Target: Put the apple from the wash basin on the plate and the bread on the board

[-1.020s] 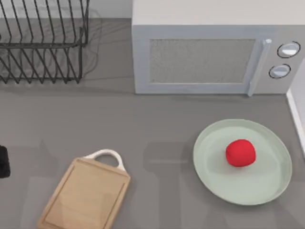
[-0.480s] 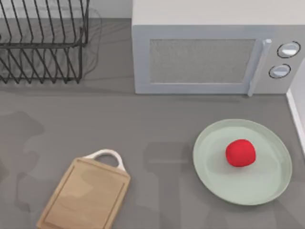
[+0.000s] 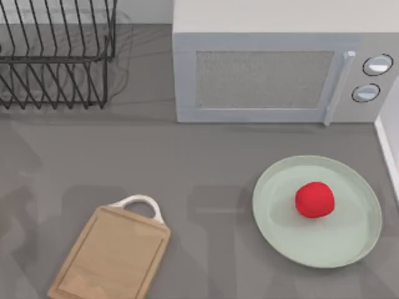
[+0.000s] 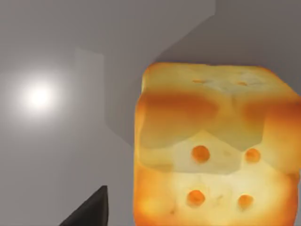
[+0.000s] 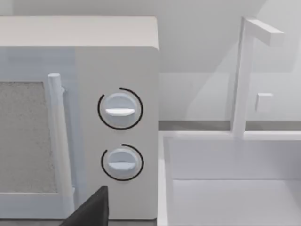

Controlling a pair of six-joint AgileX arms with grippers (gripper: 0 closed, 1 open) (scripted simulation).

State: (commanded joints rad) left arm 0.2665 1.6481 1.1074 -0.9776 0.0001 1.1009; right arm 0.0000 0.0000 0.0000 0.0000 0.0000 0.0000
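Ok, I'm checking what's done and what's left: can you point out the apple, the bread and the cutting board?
apple (image 3: 314, 200): top view, middle of the fruit, on the plate.
bread (image 4: 214, 155): left wrist view, middle of its spotted face.
cutting board (image 3: 112, 258): top view, centre of the bare wooden surface.

we see a white microwave (image 3: 283, 68) at the back of the grey table (image 3: 199, 162), its two round dials (image 5: 120, 110) beside its door handle (image 3: 336, 87). a black wire rack (image 3: 56, 53) stands left of the microwave; a white sink (image 5: 230, 179) lies right of it.
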